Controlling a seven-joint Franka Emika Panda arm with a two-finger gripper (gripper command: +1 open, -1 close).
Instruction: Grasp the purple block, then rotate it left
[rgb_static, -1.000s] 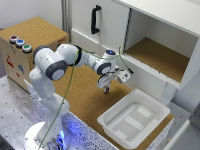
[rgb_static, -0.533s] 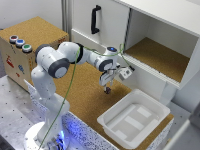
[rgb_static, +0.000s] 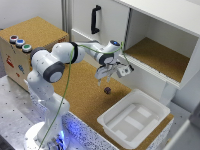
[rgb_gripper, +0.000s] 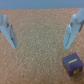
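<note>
The purple block (rgb_static: 107, 90) is a tiny dark cube lying on the cork surface (rgb_static: 80, 95), between the arm and the white bin. My gripper (rgb_static: 104, 78) hangs just above it, fingers pointing down and apart, holding nothing. In the wrist view the two pale blue fingers (rgb_gripper: 74, 30) stand wide apart, with bare cork at the gripper's midpoint (rgb_gripper: 41, 46). The block (rgb_gripper: 71, 62) lies just beyond one fingertip, outside the gap between the fingers.
A white bin (rgb_static: 150, 107) stands on the cork at the exterior view's right of the block. Behind the gripper is a white cabinet with an open cork-floored compartment (rgb_static: 155, 57) and a black door handle (rgb_static: 95, 19). A cork box with coloured round buttons (rgb_static: 20, 42) stands at the left.
The wrist has turned and shifted slightly toward the exterior view's left above the block. The block has not moved, and the fingers have opened wider.
</note>
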